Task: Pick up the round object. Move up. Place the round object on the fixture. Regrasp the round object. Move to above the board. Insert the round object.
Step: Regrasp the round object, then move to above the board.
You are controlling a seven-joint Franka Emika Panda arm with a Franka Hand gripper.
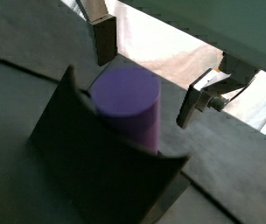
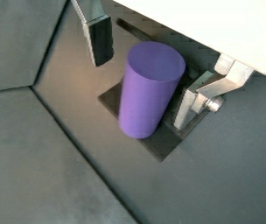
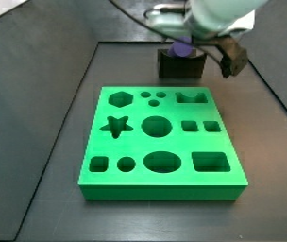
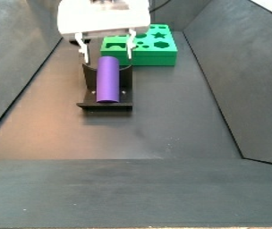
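Resting on the fixture [image 4: 105,97], the round object [image 4: 107,77] stands upright against its cradle, apart from the board [image 3: 159,143]. Above it hovers the gripper [image 2: 147,66], jaws open, its 2 fingers [image 1: 104,39] flanking the peg's end without touching.

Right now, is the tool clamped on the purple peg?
No: in a wrist view the tool is open, both fingers standing apart from the purple peg upright on the fixture.
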